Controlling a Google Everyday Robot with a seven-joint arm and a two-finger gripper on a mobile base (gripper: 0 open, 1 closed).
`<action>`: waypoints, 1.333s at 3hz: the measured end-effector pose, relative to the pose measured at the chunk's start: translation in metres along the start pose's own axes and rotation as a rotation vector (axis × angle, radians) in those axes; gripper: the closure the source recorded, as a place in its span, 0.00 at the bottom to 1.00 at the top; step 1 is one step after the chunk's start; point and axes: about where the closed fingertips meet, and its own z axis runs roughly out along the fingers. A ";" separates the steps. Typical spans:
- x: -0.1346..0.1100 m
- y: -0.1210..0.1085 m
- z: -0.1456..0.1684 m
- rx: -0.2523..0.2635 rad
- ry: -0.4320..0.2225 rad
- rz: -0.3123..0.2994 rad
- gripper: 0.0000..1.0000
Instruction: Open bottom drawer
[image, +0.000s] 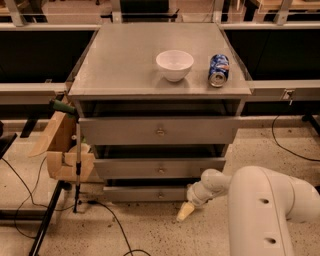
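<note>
Down low we go: the gripper sits just above the speckled floor, its cream-coloured tip pointing down and to the left, right at the near right corner of the bottom drawer. Whether it is open or closed, I cannot tell from here. The white wrist behind it presses in close to the right end of that drawer front, and the thick white arm fills the near right of the scene, bent so the forearm reaches leftward toward the cabinet.

The bottom drawer is the lowest and narrowest of three grey fronts, with a small knob at its centre. Above it sits the middle drawer, then the top drawer, the widest.

Up on the desk a white bowl stands near the middle, and a blue can lies on its side just to its right. Left of the cabinet, a cardboard box leans open, and black cables trail across the floor.
</note>
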 end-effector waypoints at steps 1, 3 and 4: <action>-0.002 -0.001 0.007 -0.012 -0.023 -0.031 0.00; -0.004 -0.042 0.031 -0.047 -0.052 -0.061 0.00; -0.006 -0.047 0.029 -0.038 -0.055 -0.062 0.00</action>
